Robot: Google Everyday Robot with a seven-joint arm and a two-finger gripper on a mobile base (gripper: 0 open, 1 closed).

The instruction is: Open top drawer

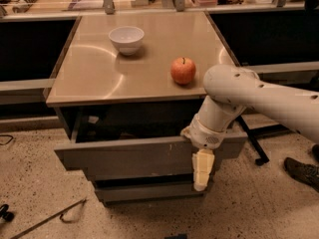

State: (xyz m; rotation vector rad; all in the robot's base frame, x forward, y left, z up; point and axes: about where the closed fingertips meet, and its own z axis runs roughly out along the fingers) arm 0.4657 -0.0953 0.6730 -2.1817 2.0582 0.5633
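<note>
The top drawer [124,157] is a long grey front under the tan cabinet top [94,76]. It stands pulled out toward the camera, with a dark gap behind its upper edge. My gripper [203,172] is cream-coloured and points down at a slant in front of the drawer's right part. Its wrist rests at the drawer's top edge, and the white arm [259,96] comes in from the right. A narrower grey drawer front [149,191] shows below, set further back.
A white bowl [126,38] and a red apple [183,70] sit on the cabinet top. Dark benches flank the cabinet. A black chair leg [252,144] and a person's shoe [302,171] are at the right. A thin metal rod [47,217] lies on the floor.
</note>
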